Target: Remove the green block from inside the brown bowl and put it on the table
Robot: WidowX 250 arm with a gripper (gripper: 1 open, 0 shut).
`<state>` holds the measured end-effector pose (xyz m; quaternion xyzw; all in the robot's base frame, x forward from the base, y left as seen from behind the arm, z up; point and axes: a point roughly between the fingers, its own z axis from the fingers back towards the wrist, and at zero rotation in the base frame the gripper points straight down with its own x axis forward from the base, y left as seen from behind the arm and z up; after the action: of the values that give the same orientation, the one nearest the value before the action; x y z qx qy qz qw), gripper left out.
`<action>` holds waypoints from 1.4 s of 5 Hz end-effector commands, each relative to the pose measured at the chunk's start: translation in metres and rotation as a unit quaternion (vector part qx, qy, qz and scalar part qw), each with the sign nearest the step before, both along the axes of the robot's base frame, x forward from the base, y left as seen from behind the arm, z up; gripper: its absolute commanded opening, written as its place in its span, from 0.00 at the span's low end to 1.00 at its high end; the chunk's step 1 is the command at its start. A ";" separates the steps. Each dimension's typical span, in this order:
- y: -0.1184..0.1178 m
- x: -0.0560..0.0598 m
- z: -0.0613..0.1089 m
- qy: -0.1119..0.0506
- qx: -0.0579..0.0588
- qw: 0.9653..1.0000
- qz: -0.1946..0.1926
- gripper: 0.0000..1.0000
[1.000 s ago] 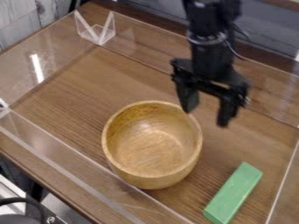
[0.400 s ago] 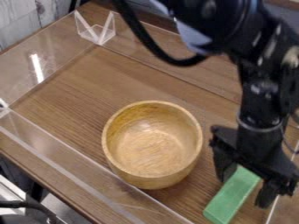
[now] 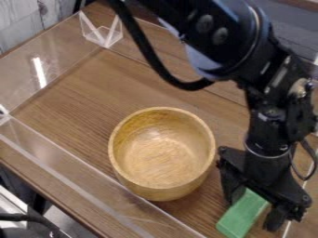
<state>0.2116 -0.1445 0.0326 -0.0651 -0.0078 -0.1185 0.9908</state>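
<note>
The brown bowl (image 3: pixel 162 153) sits on the table (image 3: pixel 93 93), and its inside shows only bare wood. The green block (image 3: pixel 243 219) lies flat on the table by the bowl's lower right, near the front edge. My gripper (image 3: pixel 262 203) points straight down right over the block's far end. It is open, with one black finger (image 3: pixel 231 190) on each side of the block. The block's far end is hidden behind the gripper. I cannot tell whether the fingers touch it.
Low clear acrylic walls (image 3: pixel 44 65) border the table on the left and front. A small folded clear stand (image 3: pixel 99 30) sits at the back left. The dark arm (image 3: pixel 236 56) reaches over the table's right half.
The gripper has swung from behind the bowl toward the front right and sunk down over the green block, staying open. Bowl and block have not moved.
</note>
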 end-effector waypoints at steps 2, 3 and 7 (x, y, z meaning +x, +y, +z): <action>-0.002 -0.002 0.003 0.002 -0.004 1.000 0.003 0.00; -0.003 -0.005 0.009 0.009 -0.003 1.000 0.008 0.00; -0.005 -0.009 0.028 0.026 0.004 0.999 0.031 0.00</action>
<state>0.1925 -0.1406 0.0433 -0.0478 0.0496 -0.0767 0.9947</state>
